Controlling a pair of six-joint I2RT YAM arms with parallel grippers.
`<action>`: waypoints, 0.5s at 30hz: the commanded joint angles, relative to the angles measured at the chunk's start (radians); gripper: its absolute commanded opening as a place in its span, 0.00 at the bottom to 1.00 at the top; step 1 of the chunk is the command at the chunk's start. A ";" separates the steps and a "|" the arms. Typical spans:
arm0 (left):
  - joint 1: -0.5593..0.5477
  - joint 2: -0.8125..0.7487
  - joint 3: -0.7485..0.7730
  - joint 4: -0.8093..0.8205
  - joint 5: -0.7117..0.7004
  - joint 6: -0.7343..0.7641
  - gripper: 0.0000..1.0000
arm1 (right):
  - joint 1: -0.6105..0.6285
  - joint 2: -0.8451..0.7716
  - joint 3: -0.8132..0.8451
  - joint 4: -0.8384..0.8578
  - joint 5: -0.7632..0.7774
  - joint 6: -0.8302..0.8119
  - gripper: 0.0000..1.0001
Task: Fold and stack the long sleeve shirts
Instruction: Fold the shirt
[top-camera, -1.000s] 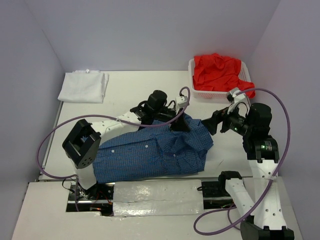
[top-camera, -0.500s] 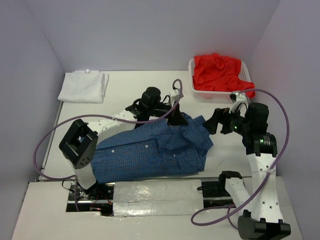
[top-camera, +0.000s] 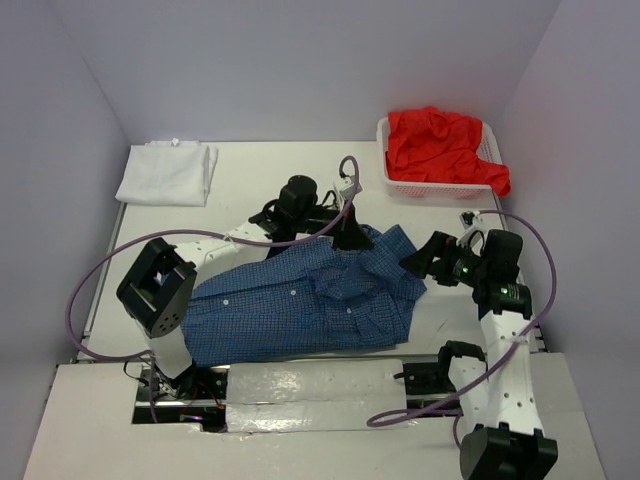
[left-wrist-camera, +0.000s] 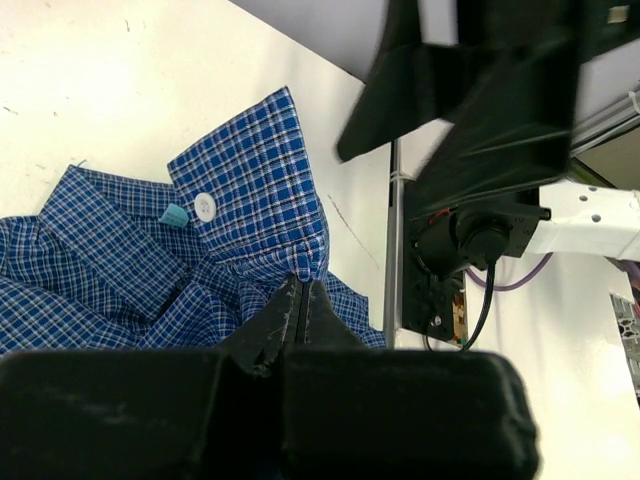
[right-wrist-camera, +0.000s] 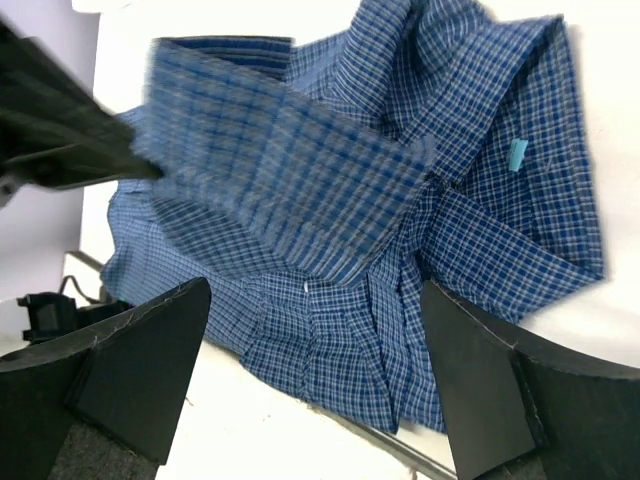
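Observation:
The blue checked long sleeve shirt (top-camera: 300, 300) lies crumpled across the middle of the table. My left gripper (top-camera: 349, 236) is shut on a fold of its cloth (left-wrist-camera: 300, 262) near the far right part and holds it raised; a buttoned cuff (left-wrist-camera: 240, 190) hangs just past the tips. My right gripper (top-camera: 418, 262) is open at the shirt's right edge, and its fingers (right-wrist-camera: 130, 370) straddle the checked cloth (right-wrist-camera: 400, 200) without touching it. A folded white shirt (top-camera: 168, 172) lies at the far left. A red shirt (top-camera: 440, 145) fills the basket.
The white mesh basket (top-camera: 400, 186) stands at the far right corner. A metal plate (top-camera: 315, 395) lies along the near edge between the arm bases. Purple cables (top-camera: 100, 270) loop beside both arms. Side walls close in the table on left and right.
My left gripper drew back a little toward the far left with the cloth pinched in it. My right gripper came down and nearer, closing in on the shirt's right edge.

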 joint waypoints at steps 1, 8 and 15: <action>0.001 -0.048 -0.011 0.064 0.010 -0.003 0.00 | -0.008 0.042 -0.040 0.228 -0.060 0.022 0.92; 0.002 -0.059 -0.040 0.098 0.024 -0.022 0.00 | -0.008 0.106 -0.147 0.492 -0.170 0.031 0.92; 0.002 -0.061 -0.042 0.107 0.033 -0.015 0.00 | 0.016 0.142 -0.156 0.554 -0.241 0.037 0.89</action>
